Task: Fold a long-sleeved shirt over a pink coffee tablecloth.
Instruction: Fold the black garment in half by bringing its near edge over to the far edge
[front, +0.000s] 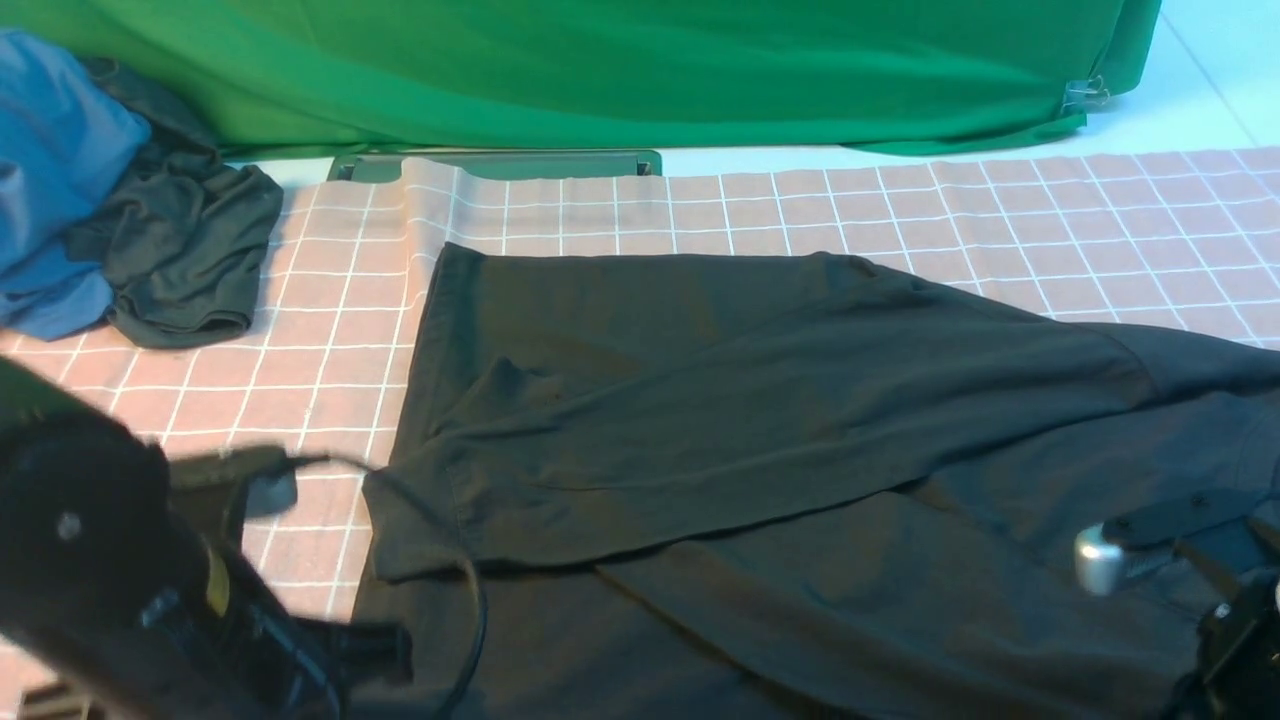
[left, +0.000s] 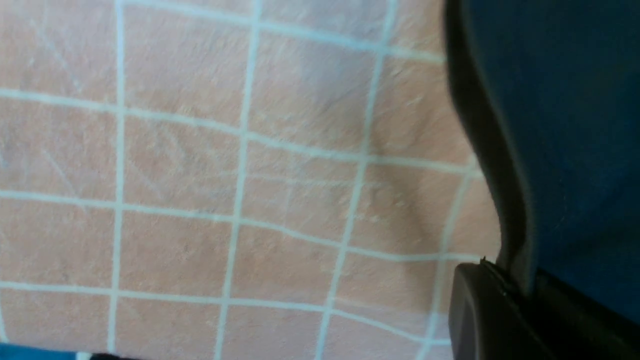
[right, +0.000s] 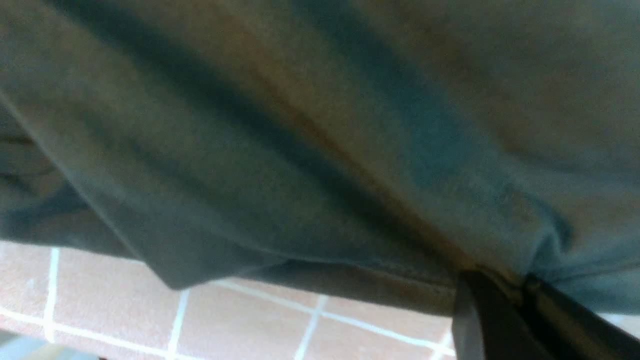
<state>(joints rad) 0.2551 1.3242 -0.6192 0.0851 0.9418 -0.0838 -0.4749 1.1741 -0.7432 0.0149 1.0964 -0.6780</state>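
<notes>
**Front view.** My main concern is the thin pinch at the right. If I lift too fast, the hem could slip out, or the whole long-sleeved shirt (front: 700, 400) could drag and ruck the pink coffee tablecloth (front: 330, 330) beneath it. The shirt lies spread over the cloth with a sleeve laid across its body. The right end effector (front: 1125, 545) sits low on the shirt's right part. The left end effector (front: 265, 485) is blurred, just beside the shirt's left edge.

**Left wrist view.** The left end effector (left: 500, 285) is closed over the tablecloth (left: 200, 200). A dark fold runs up to it, but I cannot tell whether it is gripped.

**Right wrist view.** The right end effector (right: 505, 295) is clamped on the shirt (right: 300, 125), and the fabric puckers at its tips above the tablecloth (right: 250, 320).
</notes>
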